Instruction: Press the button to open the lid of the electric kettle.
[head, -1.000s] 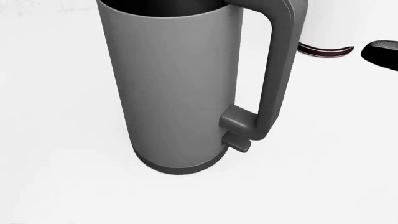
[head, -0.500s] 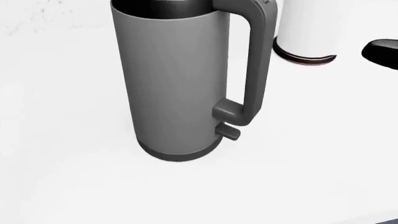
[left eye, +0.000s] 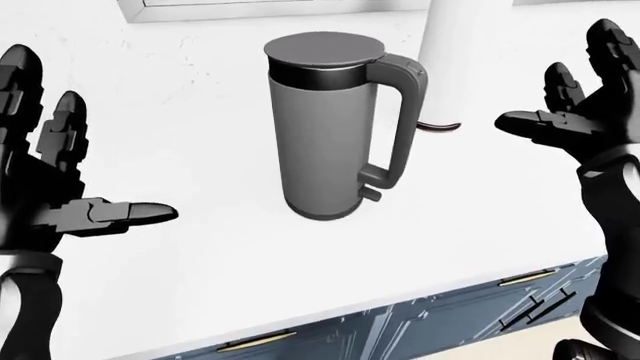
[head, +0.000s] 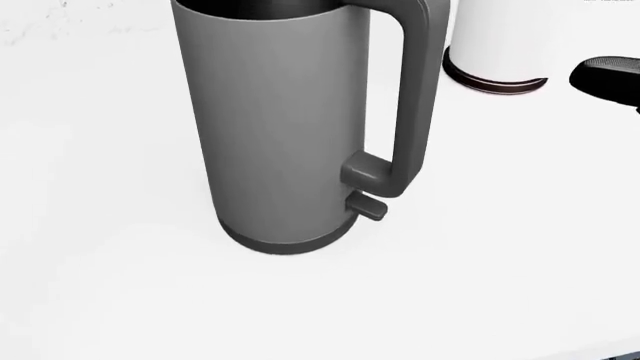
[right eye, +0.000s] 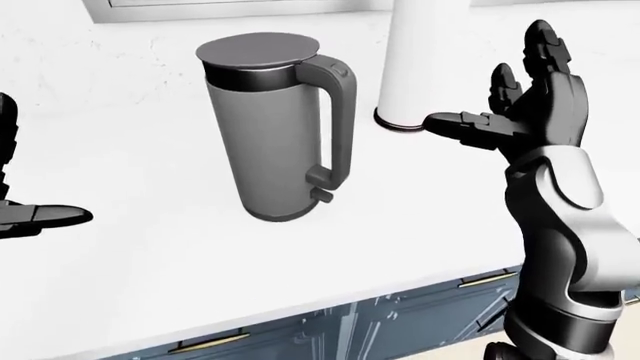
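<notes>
A grey kettle (left eye: 330, 127) stood lid-shut on the white worktop (left eye: 200, 247). The left hand (left eye: 45, 187) and right hand (right eye: 530, 112) flanked it, fingers spread wide, holding nothing.

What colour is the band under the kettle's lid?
Black, a glossy band around the grey kettle just below the lid; clearest in the left-eye view.

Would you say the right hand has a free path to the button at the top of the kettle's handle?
Probably yes: the right hand is open beside the kettle, with only bare counter between it and the button.
</notes>
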